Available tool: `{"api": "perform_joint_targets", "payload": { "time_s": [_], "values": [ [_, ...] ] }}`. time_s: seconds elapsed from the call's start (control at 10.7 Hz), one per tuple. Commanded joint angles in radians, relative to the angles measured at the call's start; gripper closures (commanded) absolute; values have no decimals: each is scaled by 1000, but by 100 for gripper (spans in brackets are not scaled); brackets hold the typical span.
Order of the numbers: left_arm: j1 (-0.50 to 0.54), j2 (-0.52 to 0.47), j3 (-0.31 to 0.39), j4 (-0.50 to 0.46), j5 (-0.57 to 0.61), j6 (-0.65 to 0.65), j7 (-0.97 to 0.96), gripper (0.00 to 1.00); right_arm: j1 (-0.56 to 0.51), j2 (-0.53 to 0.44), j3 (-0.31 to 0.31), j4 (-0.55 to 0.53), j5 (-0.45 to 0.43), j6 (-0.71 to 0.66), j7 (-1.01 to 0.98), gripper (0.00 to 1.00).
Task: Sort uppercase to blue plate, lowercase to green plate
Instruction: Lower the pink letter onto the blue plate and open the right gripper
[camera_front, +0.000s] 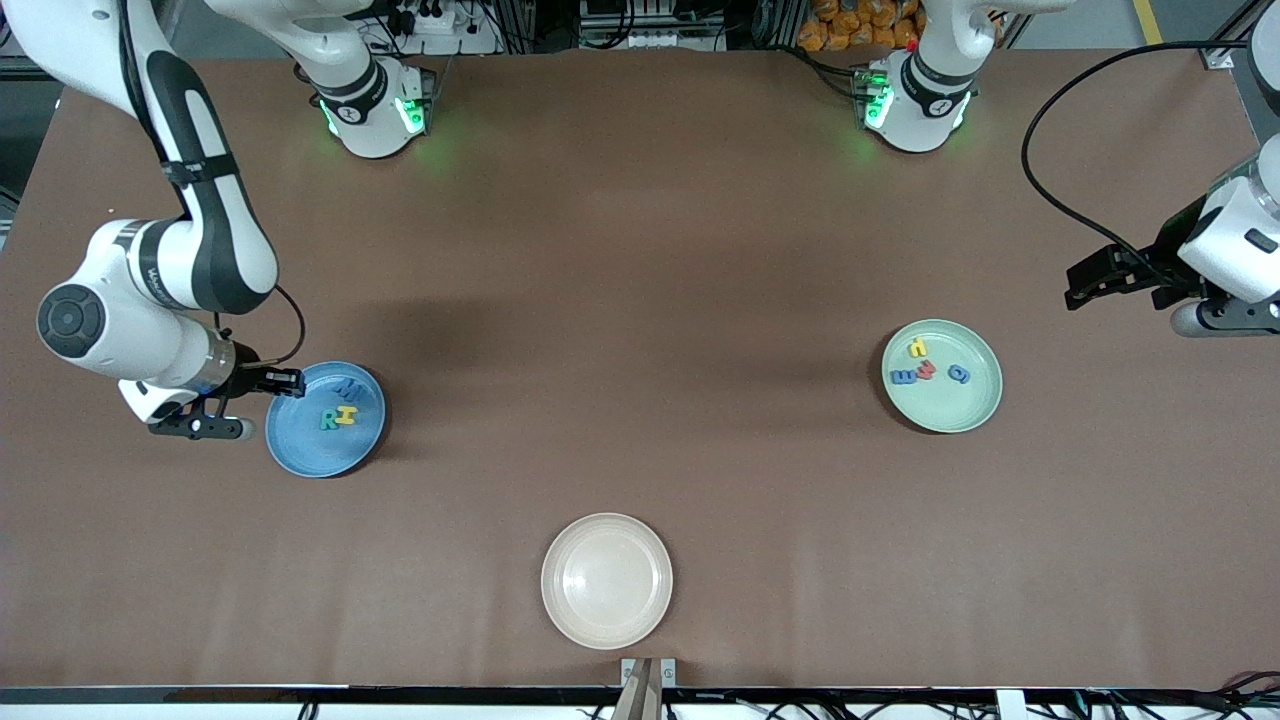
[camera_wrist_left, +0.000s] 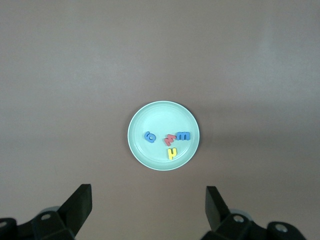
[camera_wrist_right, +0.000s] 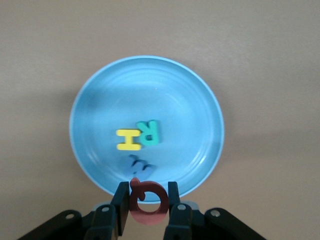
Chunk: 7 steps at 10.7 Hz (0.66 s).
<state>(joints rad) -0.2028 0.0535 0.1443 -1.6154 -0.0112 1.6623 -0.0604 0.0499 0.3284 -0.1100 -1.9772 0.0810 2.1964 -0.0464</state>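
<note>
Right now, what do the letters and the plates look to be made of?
The red Q, pinched in the right tool over the blue plate, looks like thick matte foam: flat faces, blunt edges. The blue plate and the green plate look like smooth, slightly glossy plastic, with molded rings and soft glare.

This looks like a robotics lab: four white robot arms (camera_front: 190, 250) are fixed on a big brown table (camera_front: 640, 300), with cables (camera_front: 1060, 190) and metal frames (camera_front: 690, 20) along its edge.
</note>
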Motion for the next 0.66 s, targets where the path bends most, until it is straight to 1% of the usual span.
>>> {"api": "perform_joint_targets", "payload": {
  "time_s": [0.0, 0.37, 0.56],
  "values": [
    [0, -6, -8, 5, 27, -13, -27, 0, -44, 15, 21, -9, 11, 37, -66, 1],
    [9, -3, -6, 2, 27, -16, -27, 0, -44, -2, 21, 17, 19, 36, -61, 0],
    [8, -3, -6, 2, 27, -16, -29, 0, -50, -79, 21, 32, 19, 23, -63, 0]
  ]
}}
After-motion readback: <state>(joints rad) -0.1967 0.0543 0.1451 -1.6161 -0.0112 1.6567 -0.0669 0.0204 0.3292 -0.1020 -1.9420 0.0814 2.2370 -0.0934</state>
